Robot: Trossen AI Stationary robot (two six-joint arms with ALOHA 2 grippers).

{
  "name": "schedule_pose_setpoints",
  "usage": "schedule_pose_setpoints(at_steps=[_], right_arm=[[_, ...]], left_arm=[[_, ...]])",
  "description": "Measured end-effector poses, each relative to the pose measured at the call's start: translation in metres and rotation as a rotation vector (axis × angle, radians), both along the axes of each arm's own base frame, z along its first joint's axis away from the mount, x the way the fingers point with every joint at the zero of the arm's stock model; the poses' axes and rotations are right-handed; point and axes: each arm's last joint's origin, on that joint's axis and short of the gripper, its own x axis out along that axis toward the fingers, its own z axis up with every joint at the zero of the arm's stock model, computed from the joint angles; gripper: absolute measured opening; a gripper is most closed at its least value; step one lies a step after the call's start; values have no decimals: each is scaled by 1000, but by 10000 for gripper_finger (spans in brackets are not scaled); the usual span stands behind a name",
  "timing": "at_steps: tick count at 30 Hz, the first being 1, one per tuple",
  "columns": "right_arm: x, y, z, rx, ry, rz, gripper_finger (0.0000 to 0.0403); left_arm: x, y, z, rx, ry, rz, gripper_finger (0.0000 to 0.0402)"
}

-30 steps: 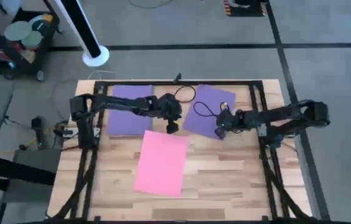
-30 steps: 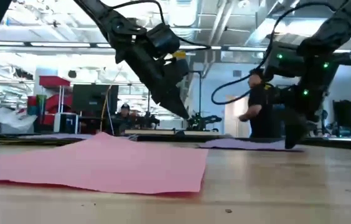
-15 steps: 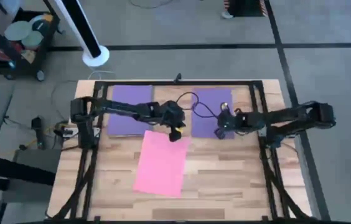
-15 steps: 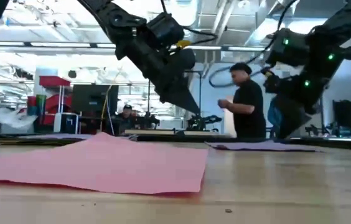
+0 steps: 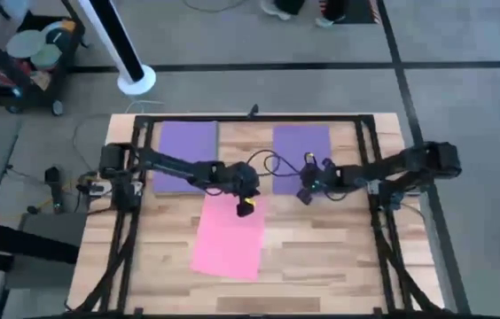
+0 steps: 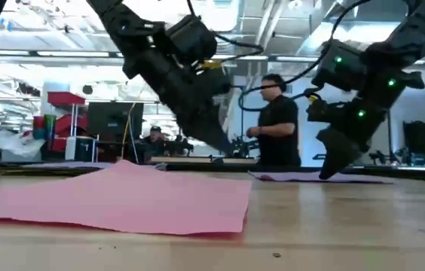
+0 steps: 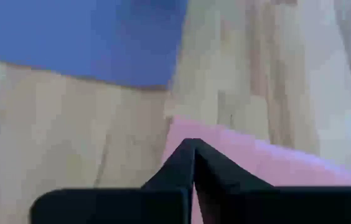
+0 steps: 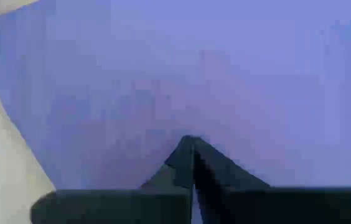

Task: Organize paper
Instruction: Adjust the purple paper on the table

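I have the left gripper [image 5: 245,209], fingers pressed together, at the far edge of the pink sheet [image 5: 229,232], with 2 purple sheets [image 5: 301,158] beyond it, the right gripper [image 5: 304,196] likewise closed at the right purple sheet, so next I'd slide pink into line.

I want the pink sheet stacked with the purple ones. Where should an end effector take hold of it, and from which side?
Judging from the low view, the pink sheet is best taken at its far edge, where the paper humps up off the wooden table. Come from the far side, where the left end effector hovers closed. Elsewhere the sheet lies flat, leaving little for fingers to get under.
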Motion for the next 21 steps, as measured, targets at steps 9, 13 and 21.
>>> schedule_pose_setpoints(at_steps=[9, 13, 21], right_arm=[[-11, 7, 10, 18, 47, 29, 0], [-23, 6, 17, 21, 98, 21, 0], [-34, -2, 20, 18, 154, -27, 0]], left_arm=[[-3, -7, -5, -22, 16, 6, 0], [-3, -8, -5, -27, 15, 7, 0], [-3, -8, -5, -21, 15, 3, 0]])
